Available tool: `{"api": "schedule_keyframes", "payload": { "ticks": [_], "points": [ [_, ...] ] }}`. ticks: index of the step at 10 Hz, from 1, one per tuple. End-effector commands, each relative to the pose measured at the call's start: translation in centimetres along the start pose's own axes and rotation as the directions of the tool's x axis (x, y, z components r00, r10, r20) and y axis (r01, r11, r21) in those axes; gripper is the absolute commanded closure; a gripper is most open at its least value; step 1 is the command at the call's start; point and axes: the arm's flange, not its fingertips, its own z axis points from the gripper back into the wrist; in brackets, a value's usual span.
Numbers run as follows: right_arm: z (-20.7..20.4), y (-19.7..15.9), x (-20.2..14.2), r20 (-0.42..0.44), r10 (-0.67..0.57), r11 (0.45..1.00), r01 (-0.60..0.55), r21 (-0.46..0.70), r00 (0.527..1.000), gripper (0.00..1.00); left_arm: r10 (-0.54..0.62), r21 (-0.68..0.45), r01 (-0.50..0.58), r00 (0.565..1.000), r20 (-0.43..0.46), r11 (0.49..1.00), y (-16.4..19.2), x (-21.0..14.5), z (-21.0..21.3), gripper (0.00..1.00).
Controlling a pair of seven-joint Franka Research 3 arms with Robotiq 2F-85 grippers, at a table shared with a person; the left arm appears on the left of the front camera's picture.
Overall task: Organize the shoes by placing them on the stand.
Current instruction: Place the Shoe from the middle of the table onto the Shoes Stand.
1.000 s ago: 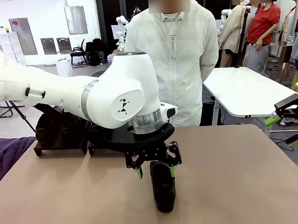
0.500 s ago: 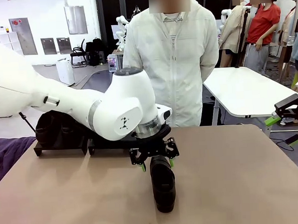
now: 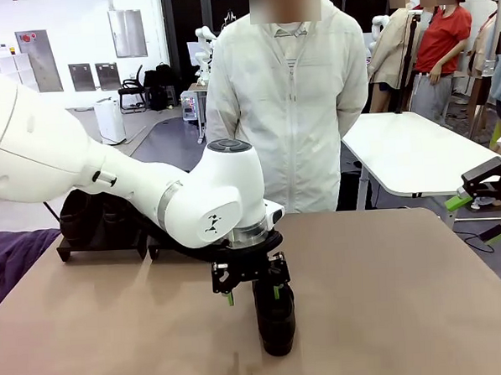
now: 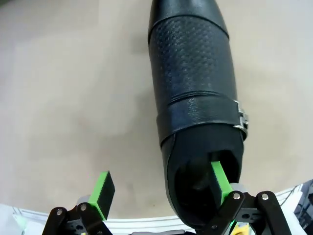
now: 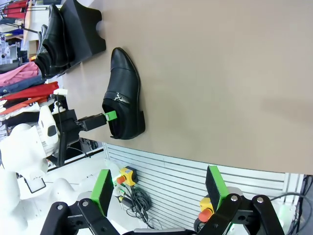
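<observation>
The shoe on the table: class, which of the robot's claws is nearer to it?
Left. The left claw straddles the side wall of the shoe, one finger inside. The right claw sits past the table's right edge.

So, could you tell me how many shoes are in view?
3: one shoe on the table; a pair on the stand; another may be hidden behind the left arm.

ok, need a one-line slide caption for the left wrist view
Left claw, open, straddles the side wall of a black shoe on the tan table: one pad inside the shoe's opening, the other outside.
</observation>
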Motion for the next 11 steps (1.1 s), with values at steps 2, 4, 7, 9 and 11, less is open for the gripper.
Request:
{"api": "schedule_keyframes", "payload": {
  "ticks": [2, 4, 7, 9, 11],
  "points": [
    [0.2, 0.3, 0.1, 0.005, 0.003, 0.999, -0.003, 0.033, 1.000, 0.00, 0.028, 0.014, -0.028, 1.000, -0.007, 1.000, -0.9, 0.5, -0.8, 0.00],
    [0.2, 0.3, 0.1, 0.005, 0.003, 0.999, -0.003, 0.033, 1.000, 0.00, 0.045, 0.015, -0.045, 0.999, 0.005, 0.999, -0.8, 0.6, -0.9, 0.34],
    [0.2, 0.3, 0.1, 0.005, 0.003, 0.999, -0.003, 0.033, 1.000, 0.00, 0.012, 0.024, -0.013, 0.999, 0.047, 1.000, -1.2, 0.3, -1.0, 1.00],
    [0.2, 0.3, 0.1, 0.005, 0.003, 0.999, -0.003, 0.033, 1.000, 0.00, 0.009, 0.044, -0.011, 0.999, 0.045, 0.999, -1.6, 0.3, -1.0, 1.00],
    [0.2, 0.3, 0.1, 0.005, 0.003, 0.999, -0.003, 0.033, 1.000, 0.00, -0.003, 0.071, 0.000, 0.999, 0.047, 0.998, -1.8, 0.3, -1.1, 1.00]
  ]
}}
